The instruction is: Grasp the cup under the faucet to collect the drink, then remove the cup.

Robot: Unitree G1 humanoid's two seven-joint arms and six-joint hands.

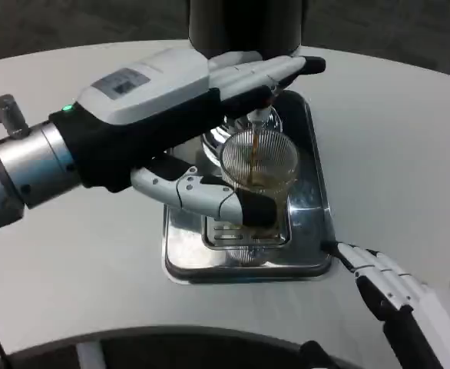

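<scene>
Left hand (210,134), centre of the frame: held open above the ribbed clear cup (259,160), upper fingers lying over the far side toward the upper right, lower fingers (202,196) curled in front; grip not closed on the cup. Cup: upright, at centre frame, directly below the faucet (257,115), brown drink pooled in its lower part and a thin stream appearing to enter from above; position judged deliberate, mouth centred under the spout so nothing spills. Drip tray (317,192): shiny metal, rectangular, beneath the cup, with a slotted grate (244,234) toward its lower edge, placed to catch overflow. Dispenser (244,27): dark body, top centre, standing at the tray's far end. Right hand (394,280): lower right of the frame, hovering above the white table (71,269) just beside the tray's near corner, fingers stretched out and holding nothing, seemingly waiting. Status, by estimate: collecting in progress, cup partly filled, removal not yet due.
</scene>
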